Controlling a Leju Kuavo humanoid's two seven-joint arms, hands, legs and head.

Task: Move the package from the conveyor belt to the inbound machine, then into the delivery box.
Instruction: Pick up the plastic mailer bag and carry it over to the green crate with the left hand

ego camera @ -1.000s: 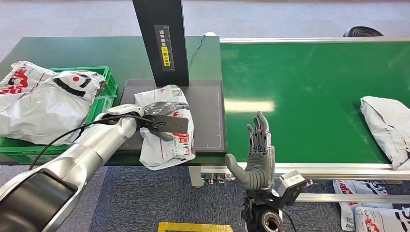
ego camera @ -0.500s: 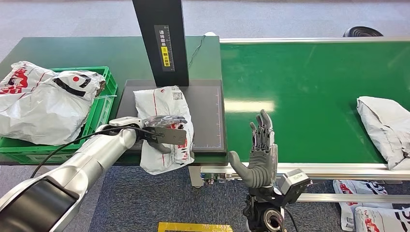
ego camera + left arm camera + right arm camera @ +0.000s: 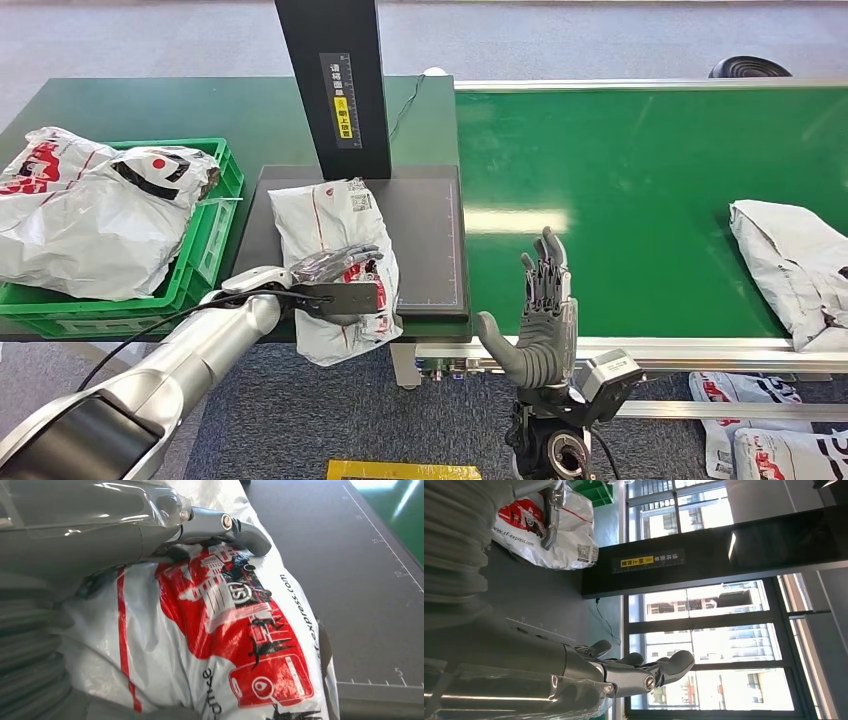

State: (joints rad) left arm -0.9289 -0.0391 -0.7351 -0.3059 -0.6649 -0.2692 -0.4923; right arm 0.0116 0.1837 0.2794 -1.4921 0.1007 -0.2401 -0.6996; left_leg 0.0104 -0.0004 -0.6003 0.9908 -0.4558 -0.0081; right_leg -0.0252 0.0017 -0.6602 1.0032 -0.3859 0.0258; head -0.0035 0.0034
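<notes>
Moving mainly downward since a second ago, the left hand (image 3: 335, 268) is holding the white-and-red courier package (image 3: 340, 265) at the near edge of the dark scanner plate (image 3: 430, 240), and the bag's lower end is still hanging over that edge. Its fingers (image 3: 220, 525) are lying curled over the top of the package and gripping it, with the red print showing just beyond them in the wrist view. Behind the hand, the black scanner column (image 3: 335, 85) is standing at the far side of the plate. Off to the hand's left, the green crate (image 3: 205, 240) is holding other white bags. The right hand (image 3: 535, 315) is hovering upright by the near rail of the green conveyor belt (image 3: 640, 200), fingers spread and straight, holding nothing. Well to that hand's right, another grey-white parcel (image 3: 790, 265) is lying on the belt, a little closer than before.
</notes>
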